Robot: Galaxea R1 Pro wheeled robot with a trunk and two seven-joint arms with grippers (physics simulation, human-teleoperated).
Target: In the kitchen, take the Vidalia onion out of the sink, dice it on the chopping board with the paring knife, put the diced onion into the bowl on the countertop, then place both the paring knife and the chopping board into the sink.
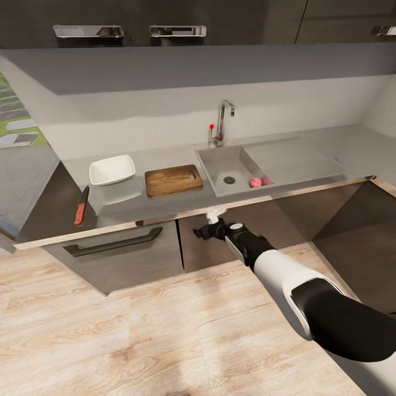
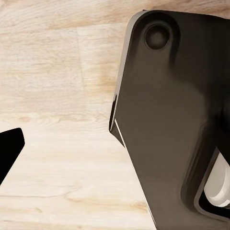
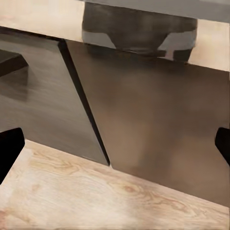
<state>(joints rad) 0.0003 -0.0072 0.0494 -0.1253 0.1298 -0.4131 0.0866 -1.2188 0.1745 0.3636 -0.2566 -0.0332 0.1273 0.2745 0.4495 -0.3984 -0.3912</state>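
Facing the kitchen countertop, my right gripper raised just below its front edge.

Its fingers stand apart in the right wrist view, dark cabinet fronts between them; whether my left gripper is apart or together, I cannot tell. The Vidalia onion lies in the sink, right of centre. Leftward sit the chopping board, the bowl and, far left, the paring knife.

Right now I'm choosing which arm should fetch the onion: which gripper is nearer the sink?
Right. The right gripper is just below the countertop edge in front of the sink. The left gripper's wrist view looks at floor.
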